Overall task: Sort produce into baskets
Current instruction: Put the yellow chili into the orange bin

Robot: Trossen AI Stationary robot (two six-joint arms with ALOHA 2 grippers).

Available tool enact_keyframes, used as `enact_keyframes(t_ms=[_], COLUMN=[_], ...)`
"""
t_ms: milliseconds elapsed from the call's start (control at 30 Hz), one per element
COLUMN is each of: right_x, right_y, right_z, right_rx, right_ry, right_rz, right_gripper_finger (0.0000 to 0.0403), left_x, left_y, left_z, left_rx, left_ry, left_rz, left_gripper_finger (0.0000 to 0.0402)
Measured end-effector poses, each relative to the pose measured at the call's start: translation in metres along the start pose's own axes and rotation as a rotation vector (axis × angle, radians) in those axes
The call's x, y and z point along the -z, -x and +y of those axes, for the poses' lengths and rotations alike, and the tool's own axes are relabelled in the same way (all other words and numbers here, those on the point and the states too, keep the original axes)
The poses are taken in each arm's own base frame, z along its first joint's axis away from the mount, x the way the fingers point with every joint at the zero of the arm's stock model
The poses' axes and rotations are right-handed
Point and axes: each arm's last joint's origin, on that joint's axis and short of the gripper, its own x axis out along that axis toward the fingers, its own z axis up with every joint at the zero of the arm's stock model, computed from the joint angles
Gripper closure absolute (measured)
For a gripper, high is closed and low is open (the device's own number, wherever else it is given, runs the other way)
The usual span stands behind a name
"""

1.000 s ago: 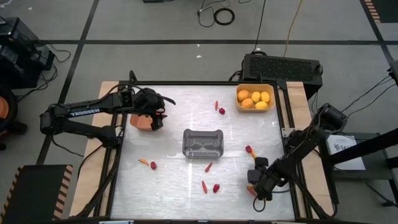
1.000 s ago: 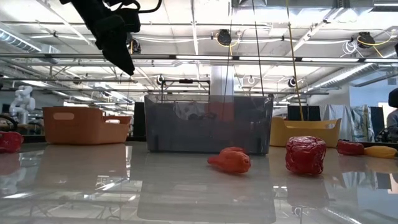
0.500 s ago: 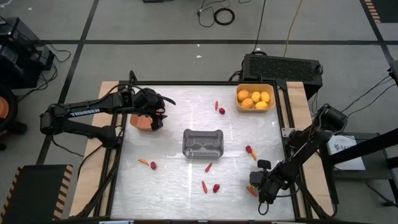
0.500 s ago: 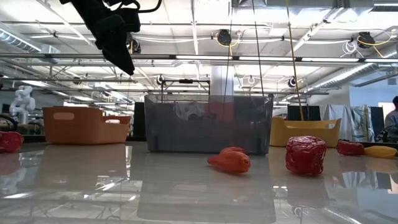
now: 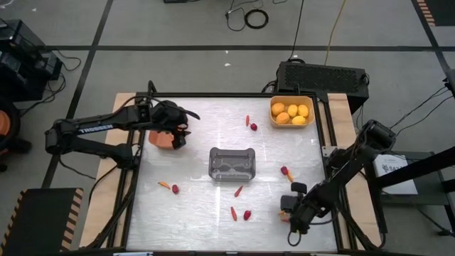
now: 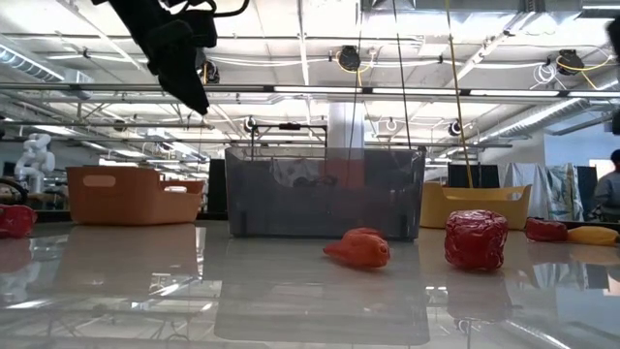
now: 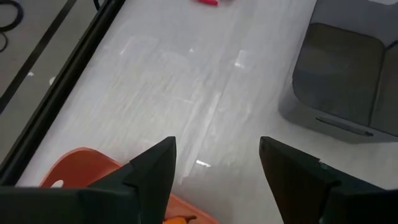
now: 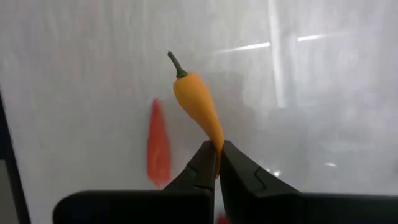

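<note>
Right gripper [image 8: 217, 163], near the table's front right corner: fingers pressed together, pinching the pointed tip of a small yellow-orange pepper-shaped toy piece with a dark green stem [image 8: 196, 102]; the piece sticks out beyond the fingertips, stem end farthest from them. Just beside the held piece, on the white table [image 5: 206, 178], lies a thin red-orange carrot-like stick [image 8: 158, 149]. Farther out from this gripper, toward the table's middle: a small red berry [image 5: 284, 170], then another red berry [image 5: 247, 214] with a short orange stick [image 5: 233, 212] just beside it, and one more orange stick [image 5: 238, 190] near the grey translucent rectangular basket [image 5: 232, 163] at the table's centre. Well beyond, at the far right corner, the yellow rectangular basket [image 5: 292, 111] holds roundish yellow-orange fruits [image 5: 291, 114]. Left gripper [image 7: 216, 163], over the far left part of the table: fingers spread apart, nothing between them. Directly under it, the terracotta orange-brown basket [image 7: 84, 167]; a bit of orange shows inside at its rim. Outward from there, the grey basket across bare table. Near the table's left front, an orange stick and red berry [image 5: 175, 188] lie side by side.
</note>
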Motion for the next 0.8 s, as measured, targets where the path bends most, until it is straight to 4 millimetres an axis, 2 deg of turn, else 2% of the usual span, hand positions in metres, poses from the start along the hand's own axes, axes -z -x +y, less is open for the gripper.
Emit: enact_keyframes(t_ms=[233, 433, 633, 800], right_x=[-0.043, -0.101, -0.16, -0.203], right_y=[0.027, 0.057, 0.075, 0.08], right_z=[-0.009, -0.028, -0.069, -0.113], right_rx=[0.06, 0.132, 0.139, 0.146], right_ry=[0.029, 0.059, 0.053, -0.048], right_rz=[-0.031, -0.249, -0.47, -0.69], right_gripper_finger=[0.0401, 0.0402, 0.0402, 0.0403], left_x=[0.005, 0.011, 0.018, 0.026], left_y=[0.015, 0.026, 0.031, 0.038], left_z=[0.001, 0.002, 0.003, 0.004], left_rx=[0.001, -0.002, -0.003, -0.047], left_ry=[0.011, 0.056, 0.061, 0.056], left_rz=[-0.026, -0.021, 0.007, 0.048], left_gripper_finger=[0.0162, 0.0162, 0.0162, 0.0162])
